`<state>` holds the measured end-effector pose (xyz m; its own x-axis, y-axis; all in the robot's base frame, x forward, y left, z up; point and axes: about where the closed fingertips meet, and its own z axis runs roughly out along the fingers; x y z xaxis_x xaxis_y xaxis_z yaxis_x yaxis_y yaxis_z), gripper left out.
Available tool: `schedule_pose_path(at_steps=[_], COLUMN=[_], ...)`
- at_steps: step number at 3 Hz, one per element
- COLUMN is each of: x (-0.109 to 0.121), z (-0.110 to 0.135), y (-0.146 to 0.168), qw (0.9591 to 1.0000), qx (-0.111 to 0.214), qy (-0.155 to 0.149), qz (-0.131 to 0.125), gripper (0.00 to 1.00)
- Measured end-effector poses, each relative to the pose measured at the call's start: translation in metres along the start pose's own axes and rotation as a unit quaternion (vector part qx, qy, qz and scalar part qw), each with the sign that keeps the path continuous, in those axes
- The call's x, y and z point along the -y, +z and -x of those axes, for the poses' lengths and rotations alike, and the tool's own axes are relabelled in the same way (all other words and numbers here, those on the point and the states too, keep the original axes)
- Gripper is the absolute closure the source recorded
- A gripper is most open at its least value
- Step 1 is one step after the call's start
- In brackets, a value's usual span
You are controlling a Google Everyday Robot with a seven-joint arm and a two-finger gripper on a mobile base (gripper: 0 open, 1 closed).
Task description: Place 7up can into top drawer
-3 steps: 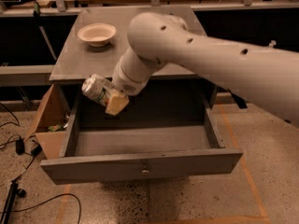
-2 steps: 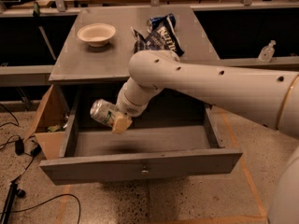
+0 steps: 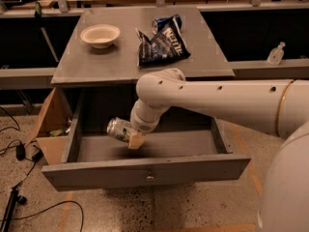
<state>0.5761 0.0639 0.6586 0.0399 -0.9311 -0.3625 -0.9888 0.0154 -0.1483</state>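
Note:
The top drawer (image 3: 145,170) stands pulled open below the grey tabletop, its flat front panel bearing a small round knob (image 3: 150,177). My gripper (image 3: 129,133) is inside the drawer opening, just above its floor at the left-centre. It is opening around the 7up can (image 3: 117,127), a silvery can lying on its side and pointing left. A pale fingertip (image 3: 136,140) shows below the can. The white arm reaches in from the right and hides the drawer's back right part.
On the tabletop (image 3: 87,64) lie a white bowl (image 3: 100,35), a dark blue chip bag (image 3: 161,45) and a dark blue can (image 3: 166,22). An open cardboard box (image 3: 50,129) stands left of the drawer. Cables run over the floor at the left. A clear bottle (image 3: 275,53) stands at the right.
My gripper has moved down and to the right with the can, from above the drawer's left edge into the drawer. The arm has swung off the tabletop, uncovering the chip bag.

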Motion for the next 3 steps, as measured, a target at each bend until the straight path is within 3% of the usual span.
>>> schedule_pose_path(at_steps=[2,3], x=[0.002,0.001], z=[-0.013,-0.014], y=[-0.032,-0.051], qw=[0.9976,0.9965], qx=[-0.055,-0.066], qy=[-0.004,0.000], qz=[-0.042,-0.051], gripper=[0.14,0.00])
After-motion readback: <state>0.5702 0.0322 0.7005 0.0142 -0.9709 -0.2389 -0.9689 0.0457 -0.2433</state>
